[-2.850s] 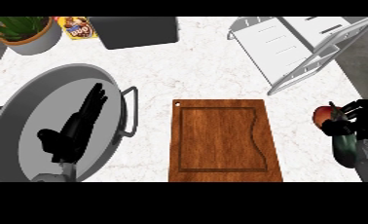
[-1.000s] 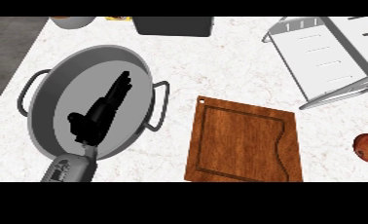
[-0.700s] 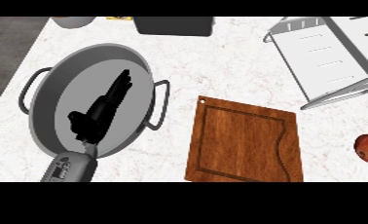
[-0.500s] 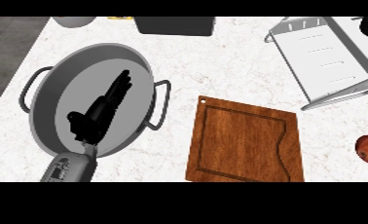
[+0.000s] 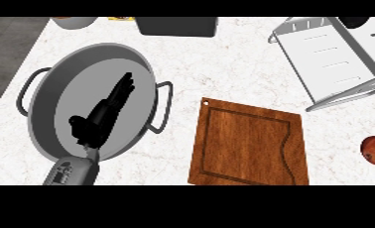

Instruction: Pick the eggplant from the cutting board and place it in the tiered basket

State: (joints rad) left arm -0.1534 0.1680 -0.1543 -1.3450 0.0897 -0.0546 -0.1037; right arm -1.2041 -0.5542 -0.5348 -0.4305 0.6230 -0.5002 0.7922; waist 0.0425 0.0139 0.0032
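White speckled marble-look counter [image 5: 219, 58]. Wooden cutting board [image 5: 249, 145], lower centre-right: reddish-brown, rectangular w/ a routed groove inside the edge, nothing on its top. Eggplant only just visible, its dark rounded end at the top right edge, over the basket. Left of board: big round grey metal pan [image 5: 62, 93] w/ loop handles on both sides. Left hand [image 5: 102, 113], matte black, lies over the pan w/ fingers straight and pressed together, pointing to upper right, holding nothing; grey forearm enters at lower left. Tiered basket [image 5: 330, 61], upper right: white slatted tray in a grey wire frame. Reddish round thing [image 5: 368, 147] cut off at right edge, can't tell what. Dark box [image 5: 177, 26] at top centre.
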